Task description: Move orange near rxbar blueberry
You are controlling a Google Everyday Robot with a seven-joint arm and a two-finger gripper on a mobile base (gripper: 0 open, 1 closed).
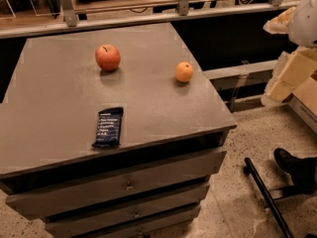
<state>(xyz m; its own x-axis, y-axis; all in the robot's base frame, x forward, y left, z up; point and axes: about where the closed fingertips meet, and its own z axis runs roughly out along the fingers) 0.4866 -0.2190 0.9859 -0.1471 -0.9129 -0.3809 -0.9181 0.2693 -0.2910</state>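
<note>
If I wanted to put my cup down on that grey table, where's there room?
Most of the table is bare: the whole left side, the middle between the apple, the orange and the rxbar blueberry, and the front right corner. Tightest is the strip from rxbar blueberry to front edge. The gripper hangs off the table, to the right.

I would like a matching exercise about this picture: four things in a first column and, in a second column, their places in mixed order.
Things:
1. orange
2. apple
3. rxbar blueberry
4. gripper

Places:
A. lying flat near the front edge of the cabinet top
B. off the cabinet, in the air at the picture's right side
C. close to the right edge of the cabinet top
D. toward the back of the cabinet top, near its middle

Pairs: 1-C; 2-D; 3-A; 4-B
</note>
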